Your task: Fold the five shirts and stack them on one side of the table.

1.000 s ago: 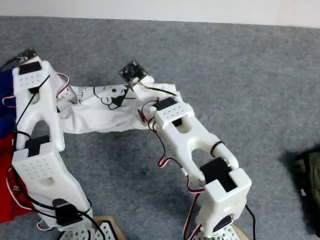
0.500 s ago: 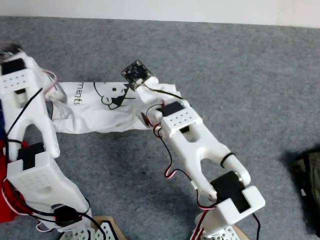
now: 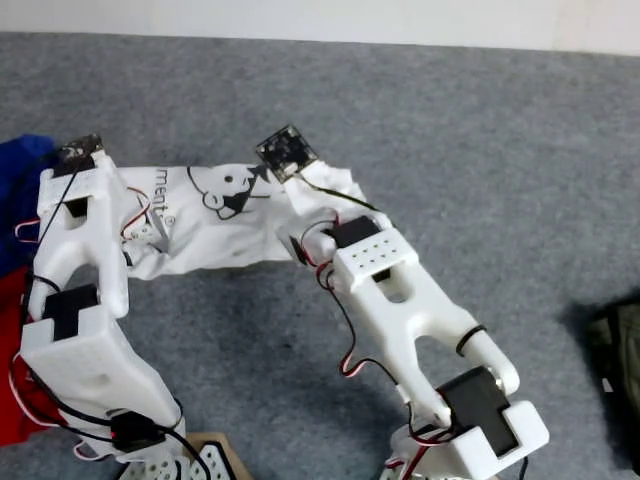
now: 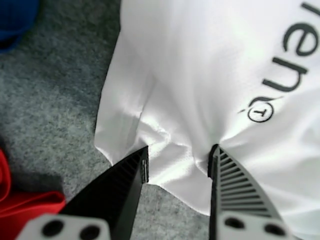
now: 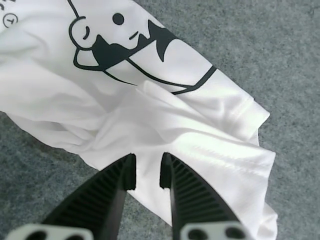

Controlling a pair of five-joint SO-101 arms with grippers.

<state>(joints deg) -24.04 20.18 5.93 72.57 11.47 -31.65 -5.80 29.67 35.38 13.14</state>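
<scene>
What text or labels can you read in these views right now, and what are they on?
White shirt: dark lettering, only part of it in view, no whole word readable.
Same shirt: small circled symbol after the lettering, too blurred to be sure.
Same shirt: cartoon drawing, no words in it.

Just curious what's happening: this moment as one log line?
left gripper open over white printed cloth shirt | right gripper part open above shirt | blue cloth, red cloth beside left arm
</scene>
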